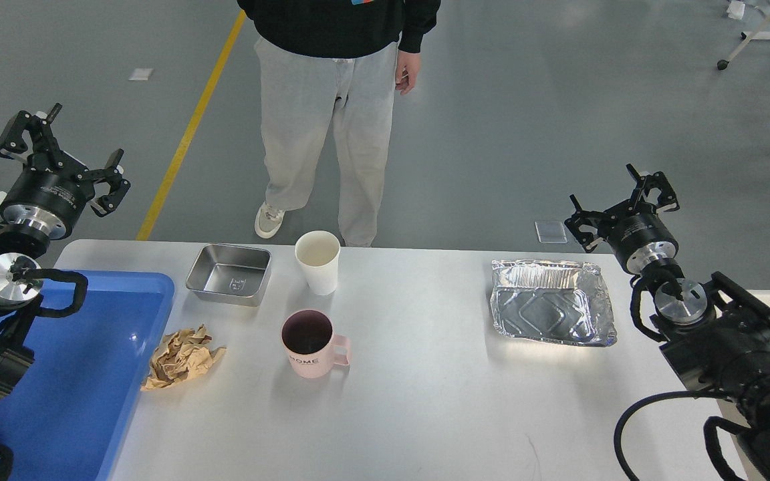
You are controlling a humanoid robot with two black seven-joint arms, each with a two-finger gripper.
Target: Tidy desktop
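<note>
Both pincers, left pincer (57,143) and right pincer (622,200), hung spread (holding nothing) above the bench (425,374), where a pink mug (311,344) stood.

Grey floor (559,100), yellow line (191,127), wheeled furniture legs (752,40) far right

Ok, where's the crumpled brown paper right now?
In the head view, the crumpled brown paper lies on the left part of the desktop, against the blue tray's right edge, left of the pink mug.
</note>
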